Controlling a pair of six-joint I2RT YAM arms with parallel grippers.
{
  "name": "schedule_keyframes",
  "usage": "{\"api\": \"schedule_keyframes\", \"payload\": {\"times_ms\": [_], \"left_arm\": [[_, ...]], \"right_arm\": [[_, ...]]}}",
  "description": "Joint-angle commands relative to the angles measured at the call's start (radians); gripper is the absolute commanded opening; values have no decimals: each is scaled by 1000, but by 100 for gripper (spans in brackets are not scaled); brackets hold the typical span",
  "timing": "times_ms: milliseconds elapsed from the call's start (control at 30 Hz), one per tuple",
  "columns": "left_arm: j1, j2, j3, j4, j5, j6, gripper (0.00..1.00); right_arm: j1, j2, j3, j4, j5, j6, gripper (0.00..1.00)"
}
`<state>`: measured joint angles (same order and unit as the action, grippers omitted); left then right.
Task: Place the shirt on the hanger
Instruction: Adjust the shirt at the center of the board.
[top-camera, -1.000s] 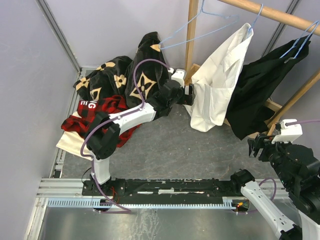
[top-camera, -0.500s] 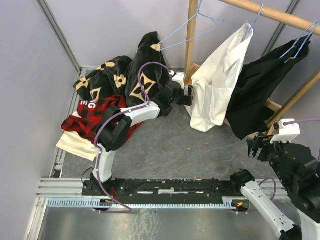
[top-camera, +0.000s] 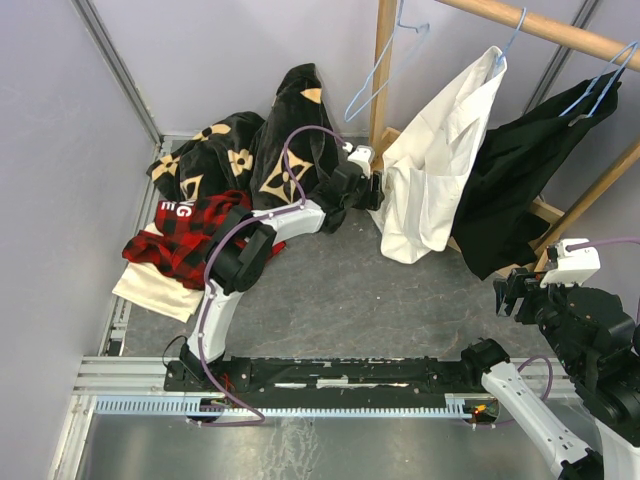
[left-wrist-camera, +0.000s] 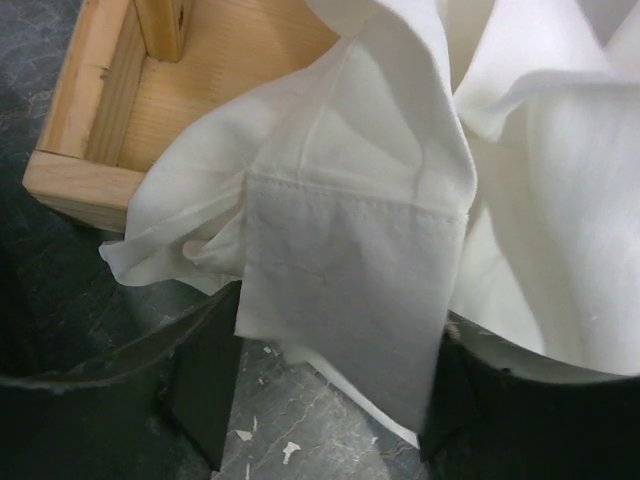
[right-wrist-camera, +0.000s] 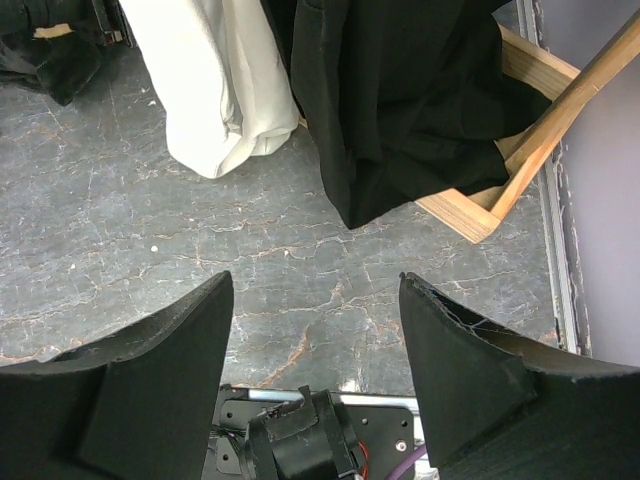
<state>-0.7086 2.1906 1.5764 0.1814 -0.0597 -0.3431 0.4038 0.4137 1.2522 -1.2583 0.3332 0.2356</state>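
A wooden rack (top-camera: 383, 100) stands at the far side of the table (top-camera: 330, 290), with its rod (top-camera: 545, 25) slanting off to the far right. From that rod hang the shirt (top-camera: 435, 170) and, touching it on the right, a plain black garment (top-camera: 520, 180) on a blue hanger of its own (top-camera: 600, 85). The hanger (top-camera: 515, 30) shows only as a blue hook over the rod just above the shirt's top (cloth hides the rest of the wire, so I cannot tell how the shoulders sit on it). The shirt droops from there down and to the left; its lowest folds hang close to the table, beside the rack's wooden base (left-wrist-camera: 95, 130). A bare blue hanger (top-camera: 380, 65) dangles by the upright post, left of the shirt. Further left lies a heap: a black flower-marked garment (top-camera: 240, 150), a red plaid shirt (top-camera: 180, 235) and a cream cloth (top-camera: 150, 285) nearest.

The left gripper (left-wrist-camera: 335, 330) is at the shirt's left edge, partly open. One finger stands on each side of a flat cuff (left-wrist-camera: 350, 290) that hangs between them; the cloth lies against both, but I cannot tell whether it is pinched. The right gripper (right-wrist-camera: 315, 285) is at the near right, well apart from the rack; its jaws are spread wide and empty above the grey table.
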Motion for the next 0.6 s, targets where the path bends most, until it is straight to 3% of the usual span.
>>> {"api": "schedule_keyframes", "payload": {"times_ms": [0,100,200,367,567], "left_arm": [[12,16,42,22,33,8,57],[12,6,44,17,44,0,24],[11,-11,55,16,48,-7,3],[-2,-17,133,6,79,-16,3],[-10,73,364,-31,107,-49,3]], "right_arm": [[-2,2,6,7,-1,5,75],[-3,6,6,10,-5,4,75],[-2,7,4,13,-6,4,75],[-3,12,1,20,-5,5,75],[-3,19,0,20,-8,2,75]]}}
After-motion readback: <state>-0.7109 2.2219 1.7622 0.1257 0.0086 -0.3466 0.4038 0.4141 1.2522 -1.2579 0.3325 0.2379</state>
